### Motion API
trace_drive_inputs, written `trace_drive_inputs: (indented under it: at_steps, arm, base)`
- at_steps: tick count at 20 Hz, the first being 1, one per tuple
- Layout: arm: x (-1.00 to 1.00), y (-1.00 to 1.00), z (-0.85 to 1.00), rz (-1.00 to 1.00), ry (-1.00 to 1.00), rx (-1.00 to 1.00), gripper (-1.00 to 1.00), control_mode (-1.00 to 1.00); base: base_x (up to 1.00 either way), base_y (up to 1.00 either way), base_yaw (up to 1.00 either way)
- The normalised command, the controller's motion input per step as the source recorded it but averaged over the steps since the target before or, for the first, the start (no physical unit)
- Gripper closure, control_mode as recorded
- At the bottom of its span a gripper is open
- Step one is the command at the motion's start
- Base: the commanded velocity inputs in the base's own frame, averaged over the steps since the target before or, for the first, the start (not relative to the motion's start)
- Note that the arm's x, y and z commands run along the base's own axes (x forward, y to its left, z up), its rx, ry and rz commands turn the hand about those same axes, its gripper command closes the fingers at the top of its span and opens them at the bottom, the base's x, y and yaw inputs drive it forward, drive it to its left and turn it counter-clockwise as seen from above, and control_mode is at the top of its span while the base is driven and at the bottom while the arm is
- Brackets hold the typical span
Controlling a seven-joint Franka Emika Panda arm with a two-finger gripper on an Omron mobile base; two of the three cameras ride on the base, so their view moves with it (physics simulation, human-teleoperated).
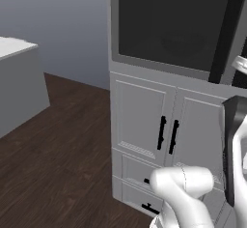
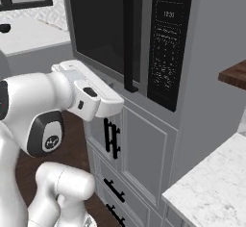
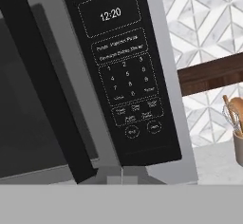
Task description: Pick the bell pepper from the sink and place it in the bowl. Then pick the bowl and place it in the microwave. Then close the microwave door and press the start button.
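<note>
Grey cabinet wall (image 1: 140, 125), microwave door (image 2: 103, 29) closed, dark glass, pincer state unclear

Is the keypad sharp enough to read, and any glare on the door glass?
Hand view: clock on the control panel reads 12:20, digits legible, small button labels too blurred. Right base view: microwave door glass dark, no glare. Left base view: soft, glare-free.

Grey cabinet column (image 2: 144, 139) holding the built-in microwave (image 2: 144, 38), white marble counter (image 2: 211, 182) beside it
</note>
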Motion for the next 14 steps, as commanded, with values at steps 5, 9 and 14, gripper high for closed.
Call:
trace_drive_inputs:
  at_steps: [5, 9, 14]
  arm:
    - [0.28, -0.19, -0.11, 0.00, 0.00, 0.00, 1.00, -1.00]
    - [0.21, -0.13, -0.12, 0.00, 0.00, 0.00, 1.00, -1.00]
    - [0.24, -0.20, -0.15, 0.00, 0.00, 0.00, 1.00, -1.00]
  base:
    - [0.00, 0.00, 0.00]
    - [0.00, 0.00, 0.00]
    - [0.00, 0.00, 0.00]
